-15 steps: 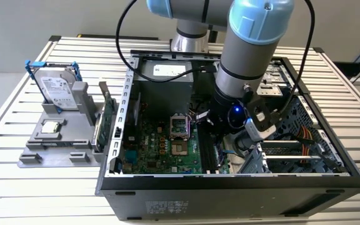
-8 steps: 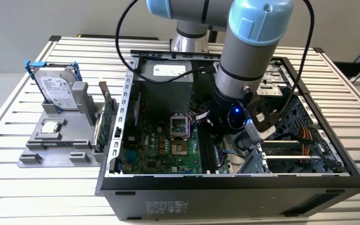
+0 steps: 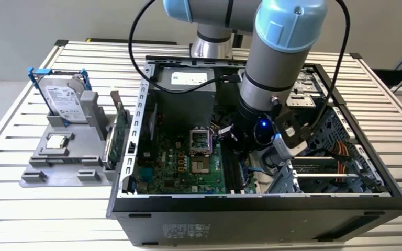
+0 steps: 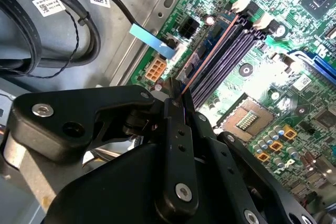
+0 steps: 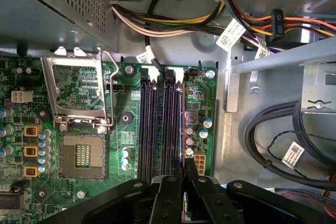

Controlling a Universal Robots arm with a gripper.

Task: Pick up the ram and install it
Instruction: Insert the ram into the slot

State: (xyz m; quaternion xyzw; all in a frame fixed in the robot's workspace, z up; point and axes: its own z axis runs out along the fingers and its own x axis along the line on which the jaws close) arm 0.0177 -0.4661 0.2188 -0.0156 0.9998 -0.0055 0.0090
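The ram point(image 4: 209, 52) is a thin blue stick seen edge-on, standing in the outermost of the black memory slots point(image 5: 157, 124) on the motherboard; it also shows as a narrow line point(image 5: 182, 124) in the first wrist view. My gripper point(image 4: 176, 97) is shut on the ram's near end, with both black fingers pressed against its sides point(image 5: 182, 165). In the exterior view the arm reaches down into the open computer case point(image 3: 127, 201), and the gripper point(image 3: 248, 157) sits low over the slots.
The open processor socket point(image 5: 79, 156) lies beside the slots. Black cables point(image 5: 273, 145) and a power connector run along the case wall. Outside the case, a grey holder point(image 3: 61, 164) carries a hard drive point(image 3: 65, 102), a square chip point(image 3: 58, 140) and a green board on edge point(image 3: 121, 133).
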